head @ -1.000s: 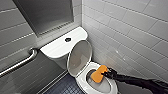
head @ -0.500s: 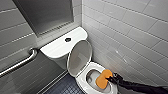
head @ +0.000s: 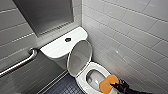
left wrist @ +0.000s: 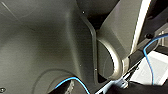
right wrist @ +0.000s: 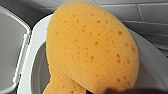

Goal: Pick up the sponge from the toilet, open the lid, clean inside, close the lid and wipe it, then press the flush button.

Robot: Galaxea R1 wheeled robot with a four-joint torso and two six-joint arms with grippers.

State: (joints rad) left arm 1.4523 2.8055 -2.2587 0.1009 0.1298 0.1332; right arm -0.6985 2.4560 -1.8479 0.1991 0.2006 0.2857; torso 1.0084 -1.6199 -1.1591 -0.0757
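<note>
The white toilet (head: 81, 81) stands in the corner with its lid (head: 79, 58) raised against the tank. My right gripper (head: 117, 86) comes in from the lower right and is shut on the orange sponge (head: 108, 83). The sponge sits at the near right edge of the bowl, over its rim. In the right wrist view the sponge (right wrist: 90, 47) looms large in front of the bowl rim (right wrist: 35, 50), with the upright lid (right wrist: 10, 50) beside it. The dark flush button (head: 68, 39) sits in the centre of the tank cover. My left gripper is open.
A tiled wall (head: 130, 30) runs close along the toilet's right side. A metal grab bar (head: 17, 63) crosses the left wall below a grey recessed niche (head: 47, 15). Dark tiled floor (head: 63, 87) lies left of the bowl.
My right gripper has drawn the sponge from the middle of the bowl toward its near right rim. The lid and the rest stay as they were.
</note>
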